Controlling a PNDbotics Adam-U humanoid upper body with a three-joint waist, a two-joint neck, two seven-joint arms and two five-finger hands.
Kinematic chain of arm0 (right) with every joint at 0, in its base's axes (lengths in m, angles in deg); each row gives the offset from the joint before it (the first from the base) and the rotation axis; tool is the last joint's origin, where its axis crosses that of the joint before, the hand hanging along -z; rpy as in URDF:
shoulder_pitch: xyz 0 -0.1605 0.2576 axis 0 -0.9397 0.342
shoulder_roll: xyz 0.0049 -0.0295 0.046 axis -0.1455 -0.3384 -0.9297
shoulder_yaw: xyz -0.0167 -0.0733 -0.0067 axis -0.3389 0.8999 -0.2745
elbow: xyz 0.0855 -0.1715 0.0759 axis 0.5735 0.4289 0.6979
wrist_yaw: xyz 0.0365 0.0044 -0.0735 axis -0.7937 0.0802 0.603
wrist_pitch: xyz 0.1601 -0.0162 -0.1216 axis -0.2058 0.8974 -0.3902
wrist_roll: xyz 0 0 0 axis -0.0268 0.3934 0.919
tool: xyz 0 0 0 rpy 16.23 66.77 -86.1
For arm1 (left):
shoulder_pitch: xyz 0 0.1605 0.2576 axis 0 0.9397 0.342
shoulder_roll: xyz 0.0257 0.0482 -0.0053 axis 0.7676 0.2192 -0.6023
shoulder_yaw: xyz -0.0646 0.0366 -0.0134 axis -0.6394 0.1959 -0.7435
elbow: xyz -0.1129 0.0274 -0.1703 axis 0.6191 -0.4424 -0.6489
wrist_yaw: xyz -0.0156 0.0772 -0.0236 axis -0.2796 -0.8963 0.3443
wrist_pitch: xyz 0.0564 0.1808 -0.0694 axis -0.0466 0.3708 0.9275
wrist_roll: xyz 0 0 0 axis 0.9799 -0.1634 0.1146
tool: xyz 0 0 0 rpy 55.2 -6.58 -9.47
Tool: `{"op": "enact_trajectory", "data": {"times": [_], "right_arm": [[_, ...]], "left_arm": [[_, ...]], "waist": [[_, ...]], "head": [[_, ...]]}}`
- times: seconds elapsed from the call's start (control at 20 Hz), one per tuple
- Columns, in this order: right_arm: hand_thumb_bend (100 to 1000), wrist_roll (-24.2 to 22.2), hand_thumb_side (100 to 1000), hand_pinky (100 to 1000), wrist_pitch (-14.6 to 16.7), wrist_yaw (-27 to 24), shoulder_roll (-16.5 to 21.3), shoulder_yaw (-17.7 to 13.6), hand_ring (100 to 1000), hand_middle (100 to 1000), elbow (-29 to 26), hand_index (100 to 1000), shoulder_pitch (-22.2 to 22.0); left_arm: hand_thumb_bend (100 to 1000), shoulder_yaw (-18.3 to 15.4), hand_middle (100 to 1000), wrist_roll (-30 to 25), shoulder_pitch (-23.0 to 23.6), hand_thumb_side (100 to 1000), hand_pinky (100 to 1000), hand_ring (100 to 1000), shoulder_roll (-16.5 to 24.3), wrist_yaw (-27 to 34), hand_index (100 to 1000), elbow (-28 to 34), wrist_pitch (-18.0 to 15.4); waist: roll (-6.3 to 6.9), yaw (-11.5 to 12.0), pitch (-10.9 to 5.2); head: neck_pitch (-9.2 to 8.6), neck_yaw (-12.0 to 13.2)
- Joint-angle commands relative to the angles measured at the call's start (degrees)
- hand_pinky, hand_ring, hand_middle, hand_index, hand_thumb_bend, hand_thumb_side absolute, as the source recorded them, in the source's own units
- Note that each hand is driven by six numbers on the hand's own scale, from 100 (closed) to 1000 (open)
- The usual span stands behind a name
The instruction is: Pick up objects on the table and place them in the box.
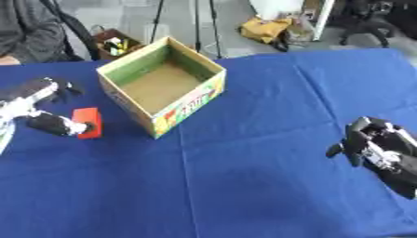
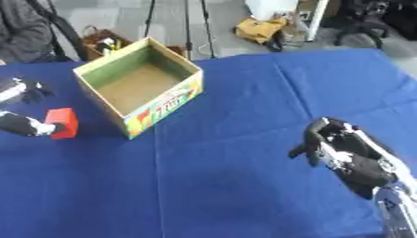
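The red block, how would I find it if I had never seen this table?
Start at the blue table and find the open box near its far left part. Look just left of the box, where the left hand has one finger at a small block. It is the only red thing lying on the cloth.

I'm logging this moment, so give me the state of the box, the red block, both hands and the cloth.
Box: upright, open top, nothing visible inside.
Red block: outside the box, on the cloth to its left, one of the left hand's fingers against it.
Left hand: at the block, open, with only one finger at it.
Right hand: idle at the right, fingers curled, holding nothing.
Cloth: blue, spread over the table, creased.
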Motion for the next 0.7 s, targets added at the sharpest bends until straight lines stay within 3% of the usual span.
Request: {"op": "enact_trajectory", "data": {"times": [0.05, 0.4, 0.7], "right_arm": [[100, -0.19, 137, 590, 0.15, 0.61, 1.01, -0.21, 312, 351, -0.64, 385, 0.46], [100, -0.23, 138, 590, 0.17, 0.61, 0.95, -0.23, 312, 350, -0.63, 385, 0.45], [100, -0.27, 138, 590, 0.12, 0.64, 0.94, -0.22, 312, 349, -0.57, 385, 0.41]], "left_arm": [[523, -1.04, 772, 0.87, -1.56, 307, 798, 771, 0.09, -3.57, 828, -0.38, -0.68], [519, -0.77, 780, 3.46, -3.41, 305, 803, 778, -1.98, -11.14, 829, -3.08, -1.71], [512, -0.91, 790, 0.65, -4.44, 298, 813, 788, -3.10, -17.39, 834, -6.32, -3.37]], "waist": [[-0.02, -0.05, -0.83], [-0.11, -0.15, -0.83], [-0.03, -0.29, -0.88]], "head": [[-0.43, 0.16], [-0.47, 0.31], [-0.42, 0.30]]}}
